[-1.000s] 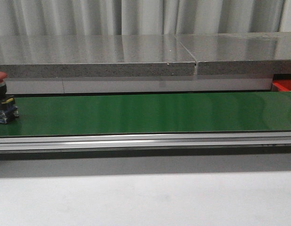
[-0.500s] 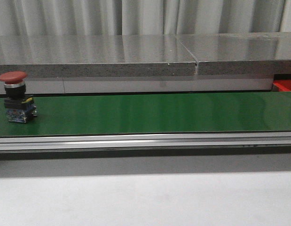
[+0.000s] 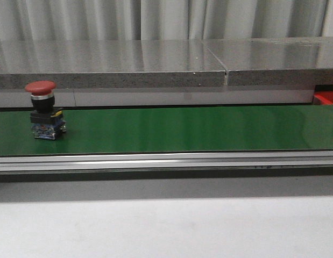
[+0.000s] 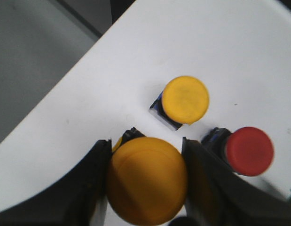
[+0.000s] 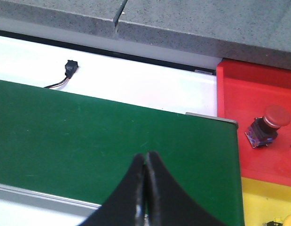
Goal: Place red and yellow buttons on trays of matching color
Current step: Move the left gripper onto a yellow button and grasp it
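A button (image 3: 44,110) is standing on the belt (image 3: 182,128) at its left end. A ledge (image 3: 155,64) is running behind the belt.

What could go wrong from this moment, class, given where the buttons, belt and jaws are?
1. The red button stands upright on the green belt, tall and top-heavy; it may topple if gripped off-centre.
2. The left gripper holds a large yellow button close to a smaller yellow button and another red button on the white surface; its jaws could knock them.
3. The right gripper hangs over the belt with its jaws shut; unopened, it cannot grasp.
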Controlling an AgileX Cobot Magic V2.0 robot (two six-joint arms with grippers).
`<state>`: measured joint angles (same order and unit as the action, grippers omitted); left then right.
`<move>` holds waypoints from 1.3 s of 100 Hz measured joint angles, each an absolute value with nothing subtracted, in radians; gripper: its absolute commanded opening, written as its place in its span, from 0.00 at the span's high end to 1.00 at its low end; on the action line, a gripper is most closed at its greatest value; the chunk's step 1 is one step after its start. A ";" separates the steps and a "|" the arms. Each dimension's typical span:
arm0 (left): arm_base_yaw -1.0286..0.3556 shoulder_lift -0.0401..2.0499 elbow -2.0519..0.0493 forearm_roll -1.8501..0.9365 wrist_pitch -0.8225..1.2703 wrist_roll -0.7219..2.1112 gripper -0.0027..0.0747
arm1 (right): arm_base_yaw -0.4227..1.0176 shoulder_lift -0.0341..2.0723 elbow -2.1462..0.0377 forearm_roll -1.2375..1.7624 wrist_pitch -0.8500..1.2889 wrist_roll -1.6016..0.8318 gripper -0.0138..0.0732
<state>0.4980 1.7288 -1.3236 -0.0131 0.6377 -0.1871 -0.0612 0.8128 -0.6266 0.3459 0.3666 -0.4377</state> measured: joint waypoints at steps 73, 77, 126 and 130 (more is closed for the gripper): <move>0.129 1.441 -1.129 -0.032 0.695 -0.162 0.99 | -0.061 0.813 -0.627 0.346 0.367 -0.438 0.92; 0.118 1.441 -1.114 -0.037 0.685 -0.162 0.99 | -0.061 0.813 -0.627 0.346 0.367 -0.438 0.92; 0.107 1.470 -1.001 -0.045 0.600 -0.162 0.99 | -0.061 0.813 -0.627 0.346 0.367 -0.438 0.92; 0.107 1.478 -0.999 -0.045 0.600 -0.162 0.99 | -0.061 0.813 -0.627 0.346 0.367 -0.438 0.92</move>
